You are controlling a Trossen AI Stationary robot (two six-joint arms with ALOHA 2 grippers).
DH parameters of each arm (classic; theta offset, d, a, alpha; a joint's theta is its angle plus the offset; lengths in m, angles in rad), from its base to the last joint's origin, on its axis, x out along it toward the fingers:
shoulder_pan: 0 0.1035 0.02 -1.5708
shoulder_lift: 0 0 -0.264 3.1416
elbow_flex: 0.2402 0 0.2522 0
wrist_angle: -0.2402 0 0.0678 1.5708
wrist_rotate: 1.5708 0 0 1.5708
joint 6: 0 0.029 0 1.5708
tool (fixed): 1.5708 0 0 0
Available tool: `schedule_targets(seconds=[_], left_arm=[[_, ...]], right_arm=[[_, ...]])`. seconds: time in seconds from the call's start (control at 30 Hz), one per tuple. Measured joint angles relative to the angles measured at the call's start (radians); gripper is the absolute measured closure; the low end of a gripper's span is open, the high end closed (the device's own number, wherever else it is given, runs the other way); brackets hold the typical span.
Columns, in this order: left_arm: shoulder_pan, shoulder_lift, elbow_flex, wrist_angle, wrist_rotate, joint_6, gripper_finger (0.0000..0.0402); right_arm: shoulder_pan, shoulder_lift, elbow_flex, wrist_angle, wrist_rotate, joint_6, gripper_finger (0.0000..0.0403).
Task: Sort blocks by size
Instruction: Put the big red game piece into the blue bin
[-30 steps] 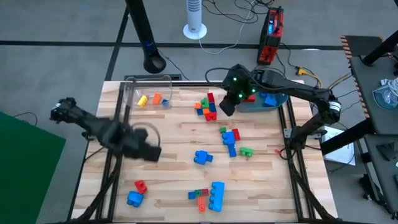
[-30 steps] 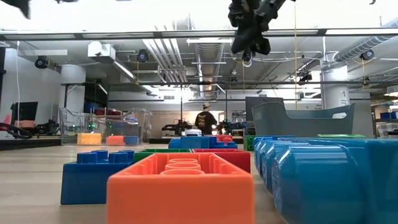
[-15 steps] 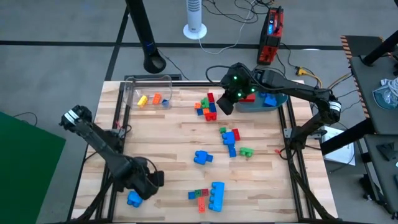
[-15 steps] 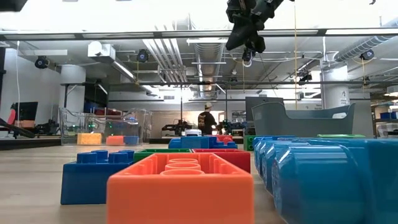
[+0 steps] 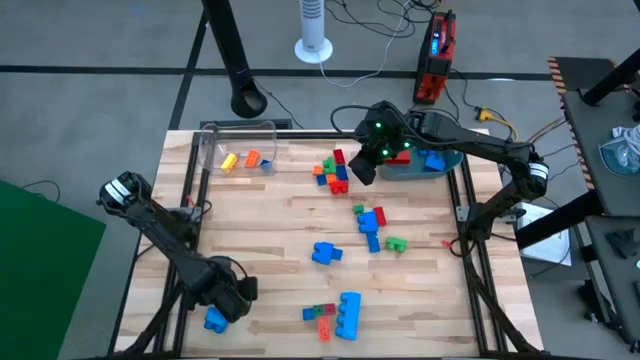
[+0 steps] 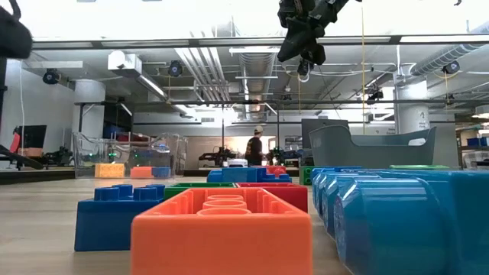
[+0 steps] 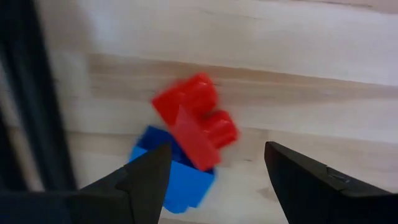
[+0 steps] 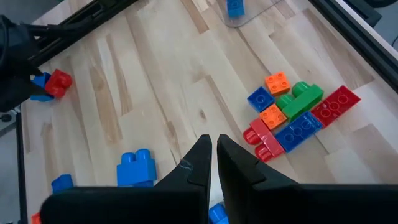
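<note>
Left claw (image 7: 214, 180) spread wide above red block (image 7: 196, 121), its long axis diagonal over blue block (image 7: 171, 177).

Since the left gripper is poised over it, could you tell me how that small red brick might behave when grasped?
The red brick looks like rigid moulded plastic, so probably stiff and light. It leans on a blue brick, so it may tip or slide when the open left gripper closes.

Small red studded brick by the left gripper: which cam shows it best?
Left wrist view: the small red studded brick lies ahead of the open left gripper fingers, beside a blue brick. The right wrist view shows it tiny. In the high view the gripper hides it; the low view doesn't show it.
</note>
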Motion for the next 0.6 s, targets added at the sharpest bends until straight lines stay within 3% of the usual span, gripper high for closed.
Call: schedule_targets(seconds=[0.3,0.6], left_arm=[[-0.007,0.002,-0.033,-0.027,0.015,0.004,0.0158],[-0.011,0.007,-0.131,0.148,0.031,-0.003,0.0162]], right_arm=[[0.000,0.000,0.000,0.000,0.000,0.000,0.0385],[0.000,0.000,0.000,0.000,-0.001,0.000,0.0385]])
